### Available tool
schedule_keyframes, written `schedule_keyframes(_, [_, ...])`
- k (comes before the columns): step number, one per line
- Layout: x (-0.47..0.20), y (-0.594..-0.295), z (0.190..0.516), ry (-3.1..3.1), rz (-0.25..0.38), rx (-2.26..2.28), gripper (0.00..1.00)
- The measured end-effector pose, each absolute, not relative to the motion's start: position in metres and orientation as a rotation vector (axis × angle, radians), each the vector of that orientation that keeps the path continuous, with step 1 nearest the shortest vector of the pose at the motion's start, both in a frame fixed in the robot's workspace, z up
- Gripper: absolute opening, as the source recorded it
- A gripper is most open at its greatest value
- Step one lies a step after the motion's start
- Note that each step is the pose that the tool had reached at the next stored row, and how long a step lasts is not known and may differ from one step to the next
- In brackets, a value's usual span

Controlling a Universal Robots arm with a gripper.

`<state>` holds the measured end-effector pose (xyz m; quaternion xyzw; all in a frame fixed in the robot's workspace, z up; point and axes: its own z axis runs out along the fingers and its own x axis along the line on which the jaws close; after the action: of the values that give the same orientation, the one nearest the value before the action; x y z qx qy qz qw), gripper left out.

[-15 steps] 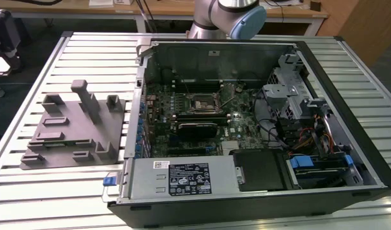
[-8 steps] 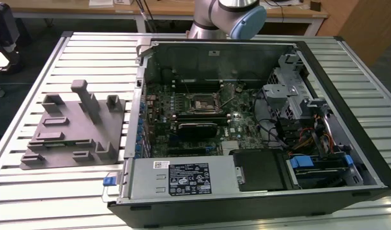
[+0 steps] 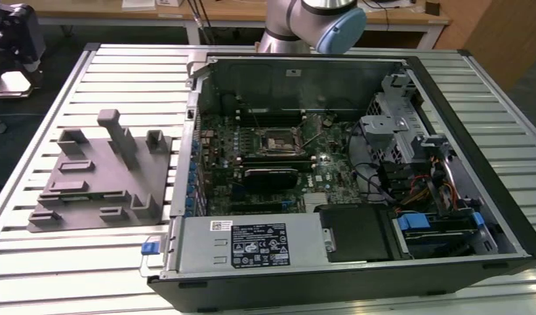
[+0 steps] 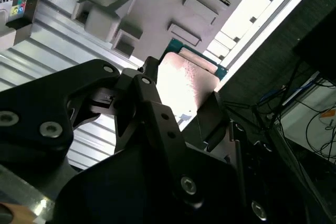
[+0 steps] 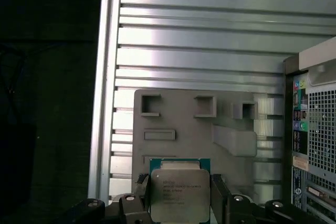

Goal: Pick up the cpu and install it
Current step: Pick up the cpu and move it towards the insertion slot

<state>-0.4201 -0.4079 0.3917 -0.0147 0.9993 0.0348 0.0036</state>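
First wrist view first: got the cpu (image 5: 179,192) pinched by two opposite edges in the gripper (image 5: 180,182), closed tight on it, right over the near end of the grey fixture (image 5: 173,114). It's lifted clear. Same squeeze in the second wrist view.

Only a thin hold on the edges, so could twist or slip on a jerk, then land crooked in the socket (image 3: 277,140) and probably bend contacts.

Containers: open computer case (image 3: 285,85) holding the motherboard (image 3: 241,131), socket mid-board, power supply (image 3: 250,244) along the near side, cable bundle (image 3: 408,190) toward the exterior view's right.
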Motion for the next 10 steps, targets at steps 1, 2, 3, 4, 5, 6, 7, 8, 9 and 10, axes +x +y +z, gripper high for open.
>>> schedule_keyframes(1, [-0.418,-0.408,0.392,3.132,0.109,-0.046,0.54])
schedule_keyframes(2, [-0.415,-0.408,0.392,3.132,0.109,-0.046,0.54])
schedule_keyframes(3, [-0.413,-0.408,0.392,3.132,0.109,-0.046,0.54])
schedule_keyframes(4, [-0.41,-0.408,0.392,3.132,0.109,-0.046,0.54])
schedule_keyframes(5, [-0.408,-0.408,0.392,3.132,0.109,-0.046,0.54])
schedule_keyframes(6, [-0.405,-0.408,0.392,3.132,0.109,-0.046,0.54])
schedule_keyframes(7, [-0.403,-0.408,0.392,3.132,0.109,-0.046,0.54])
schedule_keyframes(8, [-0.401,-0.408,0.392,3.132,0.109,-0.046,0.54])
schedule_keyframes(9, [-0.398,-0.408,0.392,3.132,0.109,-0.046,0.54])
schedule_keyframes(10, [-0.396,-0.408,0.392,3.132,0.109,-0.046,0.54])
